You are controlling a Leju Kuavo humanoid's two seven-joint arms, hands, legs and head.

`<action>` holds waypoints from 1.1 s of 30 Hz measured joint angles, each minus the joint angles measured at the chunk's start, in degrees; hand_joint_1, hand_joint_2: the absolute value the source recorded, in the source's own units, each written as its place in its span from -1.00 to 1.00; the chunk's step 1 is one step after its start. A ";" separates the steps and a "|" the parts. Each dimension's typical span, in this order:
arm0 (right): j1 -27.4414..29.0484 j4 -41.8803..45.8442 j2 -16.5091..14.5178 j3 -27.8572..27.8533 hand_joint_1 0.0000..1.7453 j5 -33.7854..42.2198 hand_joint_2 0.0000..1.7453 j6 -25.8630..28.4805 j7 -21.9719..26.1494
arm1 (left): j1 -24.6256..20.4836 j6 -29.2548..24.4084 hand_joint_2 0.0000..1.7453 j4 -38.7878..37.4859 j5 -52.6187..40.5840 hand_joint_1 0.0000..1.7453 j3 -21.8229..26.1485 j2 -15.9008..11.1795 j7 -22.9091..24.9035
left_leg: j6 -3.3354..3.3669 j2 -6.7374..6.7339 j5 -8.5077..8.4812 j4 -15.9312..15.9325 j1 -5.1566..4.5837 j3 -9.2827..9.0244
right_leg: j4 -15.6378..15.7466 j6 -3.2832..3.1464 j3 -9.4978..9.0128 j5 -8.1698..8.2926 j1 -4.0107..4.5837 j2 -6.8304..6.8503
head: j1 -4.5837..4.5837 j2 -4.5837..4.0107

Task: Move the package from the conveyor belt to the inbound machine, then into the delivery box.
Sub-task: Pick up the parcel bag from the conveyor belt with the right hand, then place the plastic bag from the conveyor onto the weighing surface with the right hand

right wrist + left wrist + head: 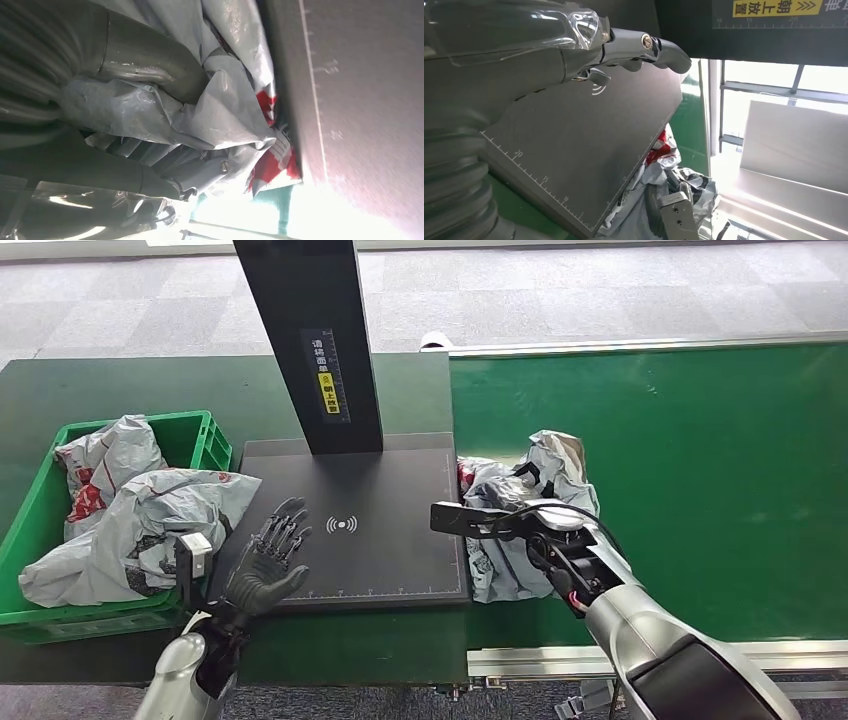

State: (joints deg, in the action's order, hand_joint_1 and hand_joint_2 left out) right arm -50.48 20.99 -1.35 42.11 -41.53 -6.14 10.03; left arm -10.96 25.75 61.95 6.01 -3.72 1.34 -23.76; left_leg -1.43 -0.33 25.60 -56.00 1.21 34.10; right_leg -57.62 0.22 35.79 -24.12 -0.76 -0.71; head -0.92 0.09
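R hand (540, 530) clamped on grey pkg (520, 510), pkg on belt (700, 460) touching scanner plate (390, 540) R edge. L hand (268, 560) released over plate L edge. Lift clear of edge, set pkg flat mid-plate.

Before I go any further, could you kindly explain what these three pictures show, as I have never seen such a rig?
This is a humanoid robot with two arms. One picture looks down from its head; the other two come from cameras at its wrists. Its right hand grips a crumpled grey package on the green conveyor belt, right beside the dark plate of the inbound machine. The right wrist view shows that grip close up. Its left hand is spread open over the plate's near left corner, holding nothing. On the left, a green delivery box already holds similar packages.
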 joint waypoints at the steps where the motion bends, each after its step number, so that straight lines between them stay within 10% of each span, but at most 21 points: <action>1: 0.09 0.33 -0.07 -0.27 1.00 0.02 1.00 0.10 0.10 | 0.28 0.01 1.00 0.33 0.01 -1.00 0.03 -0.08 0.00 | 0.00 0.00 0.00 0.00 0.00 0.00 | 0.00 0.00 0.00 0.00 0.00 0.00 | 0.00 0.00; 33: 8.24 24.28 -3.29 -16.78 1.00 11.98 1.00 40.68 28.26 | -0.60 -0.50 1.00 -0.10 1.04 -1.00 0.08 -0.13 -2.96 | 0.00 0.02 0.00 -0.01 0.00 0.01 | 0.00 0.00 0.01 0.00 0.00 0.02 | -0.01 0.00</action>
State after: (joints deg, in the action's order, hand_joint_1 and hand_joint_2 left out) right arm -42.24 45.27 -4.64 25.33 -29.55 34.54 38.29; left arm -11.57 25.25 61.85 7.05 -3.64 1.21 -26.72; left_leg -1.43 -0.31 25.60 -56.00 1.21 34.11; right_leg -57.61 0.22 35.81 -24.12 -0.77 -0.70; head -0.93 0.09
